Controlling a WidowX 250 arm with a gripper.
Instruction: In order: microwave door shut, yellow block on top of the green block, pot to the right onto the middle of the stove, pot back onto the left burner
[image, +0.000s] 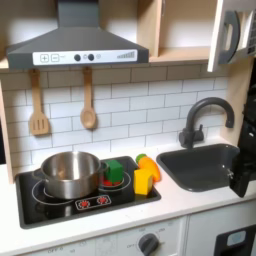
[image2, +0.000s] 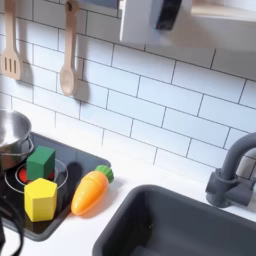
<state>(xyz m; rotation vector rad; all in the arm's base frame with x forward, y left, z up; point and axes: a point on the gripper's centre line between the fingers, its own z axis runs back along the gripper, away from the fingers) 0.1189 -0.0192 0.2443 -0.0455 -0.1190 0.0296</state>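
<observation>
The steel pot (image: 70, 172) (image2: 10, 135) sits on the left burner of the black stove (image: 60, 208) (image2: 70, 158). Right of it in the first exterior view stands the green block (image: 116, 170) (image2: 41, 162) on the other burner. The yellow block (image: 144, 181) (image2: 41, 199) stands on the stovetop beside the green one, apart from it. The microwave door (image: 232, 36) (image2: 155, 15) with its curved handle is at the top; I cannot tell if it is fully shut. My gripper (image: 243, 170) is a dark shape at the first exterior view's right edge, over the sink's far side, cut off by the frame.
An orange carrot toy (image: 150, 163) (image2: 90, 190) lies by the yellow block at the stove's edge. A small red burner marking shows by the green block. The grey sink (image: 200, 165) (image2: 180, 225) and faucet (image: 200, 118) (image2: 232, 170) lie beyond. Wooden utensils (image: 88, 105) hang on the tile wall.
</observation>
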